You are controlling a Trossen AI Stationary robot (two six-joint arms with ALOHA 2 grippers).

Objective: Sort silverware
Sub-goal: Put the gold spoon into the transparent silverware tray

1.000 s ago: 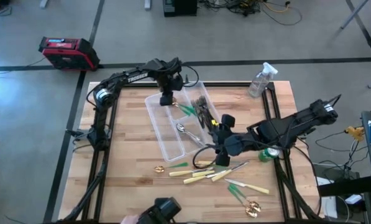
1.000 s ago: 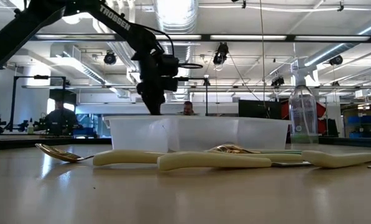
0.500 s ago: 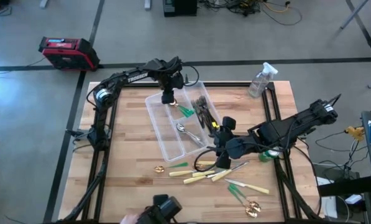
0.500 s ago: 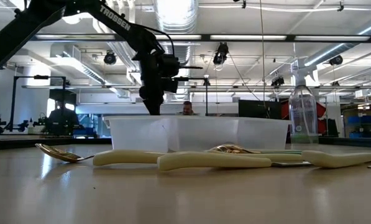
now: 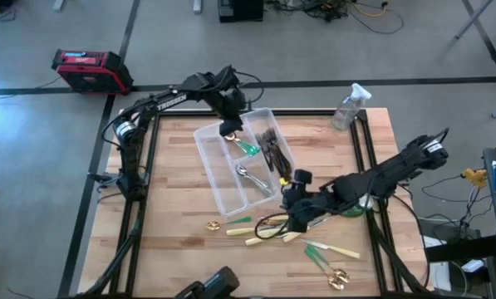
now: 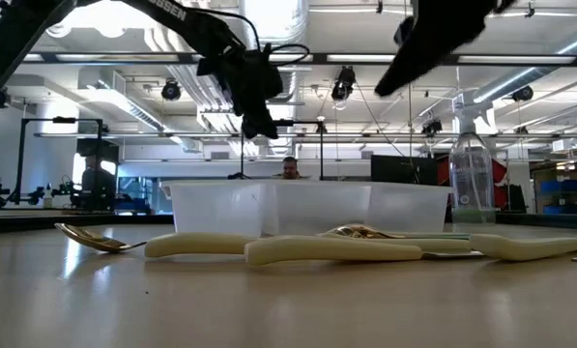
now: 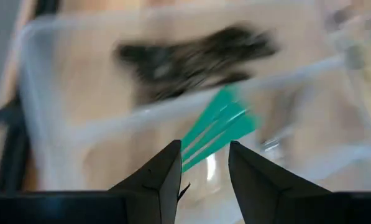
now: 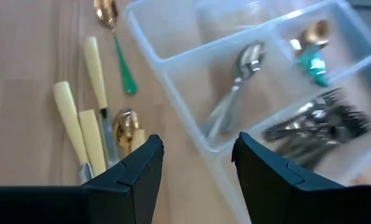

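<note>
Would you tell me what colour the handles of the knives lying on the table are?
Cream-yellow; the knives show best in the right wrist view.

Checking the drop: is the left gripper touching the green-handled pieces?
Apart. The left wrist view shows the open left gripper empty, with the green-handled pieces lying below in the tray.

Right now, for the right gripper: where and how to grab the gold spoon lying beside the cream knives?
Probably the gold spoon by its handle, not the rounded bowl, coming straight down. It lies flat on the table, close against the cream knives, so close across the handle's width. The right gripper hangs part open, well above.
</note>
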